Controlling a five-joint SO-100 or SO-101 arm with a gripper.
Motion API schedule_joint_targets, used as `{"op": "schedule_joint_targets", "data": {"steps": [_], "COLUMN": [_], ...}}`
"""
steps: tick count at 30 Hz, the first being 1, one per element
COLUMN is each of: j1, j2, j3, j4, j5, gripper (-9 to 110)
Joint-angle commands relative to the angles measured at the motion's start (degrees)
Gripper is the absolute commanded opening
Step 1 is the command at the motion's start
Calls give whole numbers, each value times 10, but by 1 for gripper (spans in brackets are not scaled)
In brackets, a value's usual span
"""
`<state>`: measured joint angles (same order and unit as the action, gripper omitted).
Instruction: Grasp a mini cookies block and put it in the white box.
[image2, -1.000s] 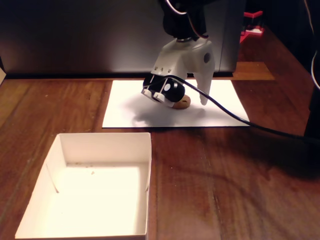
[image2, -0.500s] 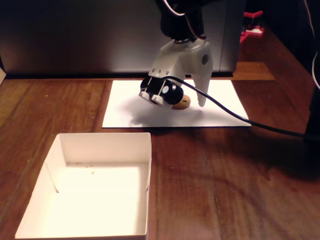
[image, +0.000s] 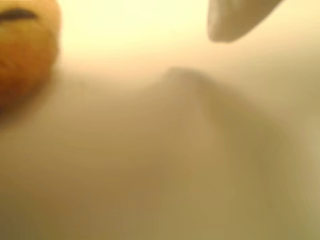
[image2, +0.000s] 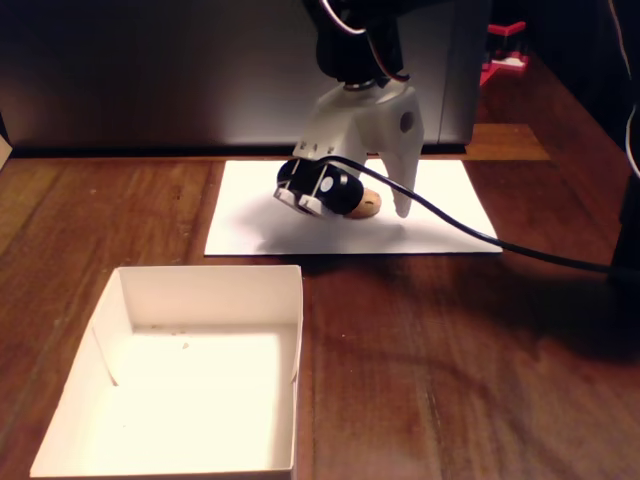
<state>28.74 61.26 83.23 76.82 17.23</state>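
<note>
- Fixed view: a dark wooden table (image2: 470, 370) carries a flat white paper sheet (image2: 250, 215) at the far centre and the white box (image2: 200, 290) in the near-left area, at about 7 o'clock from the sheet.
- The white box is a shallow square tray with low upright walls; its floor shows a few small specks.
- The arm's white gripper (image2: 385, 205) hangs over the paper sheet, with a black round camera module (image2: 325, 188) fixed on its left side in this view.
- The mini cookies block (image2: 366, 204), tan-brown, sits low over the sheet between the camera module at its 9 o'clock and the white pointed finger (image2: 403, 170) at its 3 o'clock.
- The jaws are open and do not pinch the cookie, and it touches the paper.
- A black cable (image2: 470, 232) runs from the gripper toward 4 o'clock across the table.
- Wrist view: heavily blurred; the cookie (image: 25, 50) fills the corner at 10 o'clock, a pale fingertip (image: 235, 20) enters at 1 o'clock, well apart from it, over a pale surface.
</note>
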Motion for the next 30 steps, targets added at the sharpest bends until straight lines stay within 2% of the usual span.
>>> {"op": "schedule_joint_targets", "data": {"steps": [1,15,30], "j1": [0,-11,-8], "j2": [11,-4,-5], "j3": [-50,-53,-54], "j4": [6,-2,-13], "j5": [7,15,16], "gripper": [51,51,43]}}
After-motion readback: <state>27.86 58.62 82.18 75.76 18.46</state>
